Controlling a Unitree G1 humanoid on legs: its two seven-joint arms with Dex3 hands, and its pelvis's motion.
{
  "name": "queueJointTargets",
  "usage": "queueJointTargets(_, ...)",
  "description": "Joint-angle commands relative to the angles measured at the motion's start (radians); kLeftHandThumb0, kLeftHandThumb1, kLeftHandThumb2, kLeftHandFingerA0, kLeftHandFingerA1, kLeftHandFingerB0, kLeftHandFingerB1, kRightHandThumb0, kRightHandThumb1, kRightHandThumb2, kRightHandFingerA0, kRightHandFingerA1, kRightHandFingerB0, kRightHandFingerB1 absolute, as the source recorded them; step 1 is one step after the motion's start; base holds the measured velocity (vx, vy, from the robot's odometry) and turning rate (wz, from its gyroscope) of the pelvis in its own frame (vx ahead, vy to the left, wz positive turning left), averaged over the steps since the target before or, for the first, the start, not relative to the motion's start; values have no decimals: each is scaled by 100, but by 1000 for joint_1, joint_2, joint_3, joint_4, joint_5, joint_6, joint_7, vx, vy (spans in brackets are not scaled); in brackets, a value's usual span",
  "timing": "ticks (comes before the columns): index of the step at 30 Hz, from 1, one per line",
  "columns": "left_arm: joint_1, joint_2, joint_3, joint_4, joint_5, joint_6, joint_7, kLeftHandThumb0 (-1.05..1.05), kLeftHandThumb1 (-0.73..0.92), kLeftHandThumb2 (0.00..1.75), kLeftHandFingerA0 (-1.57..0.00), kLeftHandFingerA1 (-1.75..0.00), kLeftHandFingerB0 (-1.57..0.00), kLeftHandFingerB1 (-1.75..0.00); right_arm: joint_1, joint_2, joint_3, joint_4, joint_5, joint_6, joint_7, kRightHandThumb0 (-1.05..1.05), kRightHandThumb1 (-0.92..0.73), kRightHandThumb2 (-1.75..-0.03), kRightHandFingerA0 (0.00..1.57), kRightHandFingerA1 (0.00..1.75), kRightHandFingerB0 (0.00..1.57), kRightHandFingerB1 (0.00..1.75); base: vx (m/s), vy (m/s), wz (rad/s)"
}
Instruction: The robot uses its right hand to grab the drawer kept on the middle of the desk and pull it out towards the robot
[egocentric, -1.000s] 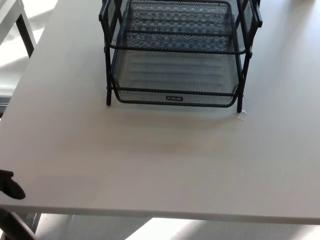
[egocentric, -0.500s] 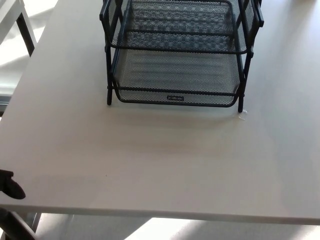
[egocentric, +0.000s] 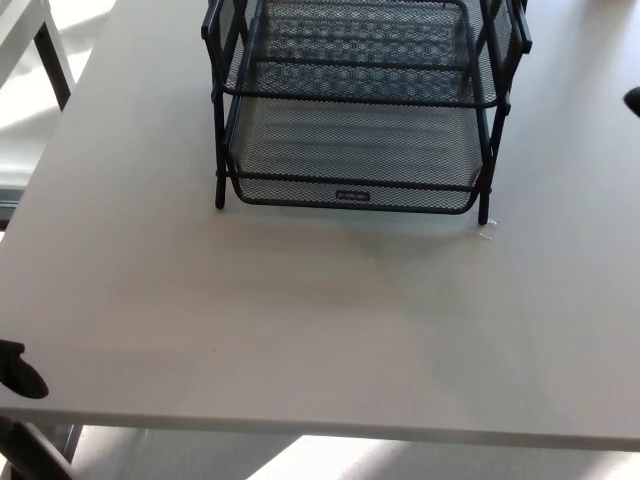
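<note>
A black wire-mesh rack (egocentric: 360, 100) stands on the far middle of the pale counter (egocentric: 300, 320), its upper part cut off by the top edge of the view. It has stacked mesh trays held between upright black posts at the left and right. The lowest tray, the drawer (egocentric: 352, 165), sits inside the frame, its front rim about level with the front posts, with a small dark label at the centre of that rim. A tiny pale scrap (egocentric: 487, 235) lies on the counter just beside the rack's front right foot. At the right edge of the view a small dark tip of the right hand (egocentric: 633, 99) shows, well apart from the drawer and touching nothing that can be seen; so little of it shows that I cannot tell whether its fingers are apart or together. At the lower left edge, off the counter's near corner, a rounded black piece of the left hand (egocentric: 20, 373) shows; its fingers cannot be made out either. At the upper left stands part of another table (egocentric: 25, 30) with a dark leg, over a sunlit floor.
</note>
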Motion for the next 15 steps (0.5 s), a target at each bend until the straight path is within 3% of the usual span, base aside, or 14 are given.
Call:
queueJointTargets(1, 2, 4, 7, 3, 20, -25, -2, -27, 56, 57, -76, -80, -81, -59, -102, 48, 92, 25, -70, 66, 78, -33, -51, -101, 2, 53, 0, 50, 0, 0, 0)
queueJointTargets(3, 4, 6, 7, -1, 19, -15, -12, -28, 57, 58, -74, -80, -80, -59, -154, 72, 146, 36, -118, 80, 83, -34, -49, -100, 2, 53, 0, 51, 0, 0, 0)
queueJointTargets(4, 4, 5, 7, -2, 21, -14, -10, -28, 57, 57, -74, -80, -81, -59, -165, 84, 154, 35, -116, 94, 89, -48, -59, -56, 5, 42, 11, 33, 0, 0, 0)
queueJointTargets(5, 2, 5, 6, -5, 25, -9, -10, -28, 57, 58, -74, -80, -81, -59, -187, 110, 174, 40, -112, 103, 95, -45, -56, -58, 5, 40, 10, 32, 0, 0, 0)
queueJointTargets(6, 0, 4, 6, -5, 24, -10, -11, -28, 57, 57, -76, -81, -81, -59, -205, 126, 197, 52, -132, 99, 93, -34, -45, -97, 3, 54, 0, 51, 0, 0, 0)
queueJointTargets(7, -1, 3, 6, -3, 21, -13, -12, -28, 57, 57, -74, -80, -81, -58, -236, 153, 241, 70, -168, 106, 93, -34, -43, -96, 2, 54, 0, 51, 0, 0, 0)
queueJointTargets(8, -3, 2, 5, 2, 20, -18, -10, -28, 57, 57, -75, -81, -81, -58, -250, 173, 253, 80, -157, 114, 108, -46, -52, -57, 4, 42, 8, 33, 0, 0, 0)
queueJointTargets(10, -4, 2, 5, 4, 20, -21, -9, -28, 57, 57, -75, -81, -81, -58, -255, 184, 256, 84, -155, 119, 117, -46, -52, -57, 4, 42, 8, 33, 0, 0, 0)
queueJointTargets(11, -13, 0, -1, 9, 22, -21, -11, -28, 57, 57, -76, -82, -81, -59, -265, 205, 272, 145, -149, 20, 87, -47, -49, -56, 3, 47, 10, 32, 0, 0, 0)
queueJointTargets(13, -12, 1, 0, 9, 26, -23, -8, -28, 57, 57, -76, -83, -81, -59, -280, 202, 291, 170, -178, -12, 87, -51, -49, -56, 4, 49, 9, 30, 0, 0, 0)
queueJointTargets(14, -13, 0, 0, 9, 25, -23, -8, -26, 56, 57, -76, -80, -82, -58, -289, 232, 296, 191, -153, -14, 92, -44, -38, -65, 0, 33, 3, 34, 0, 0, 0)
queueJointTargets(15, -13, 0, 0, 9, 23, -23, -10, -27, 57, 57, -76, -81, -82, -58, -308, 276, 311, 224, -124, -8, 105, -47, -38, -69, 0, 32, 3, 30, 0, 0, 0)
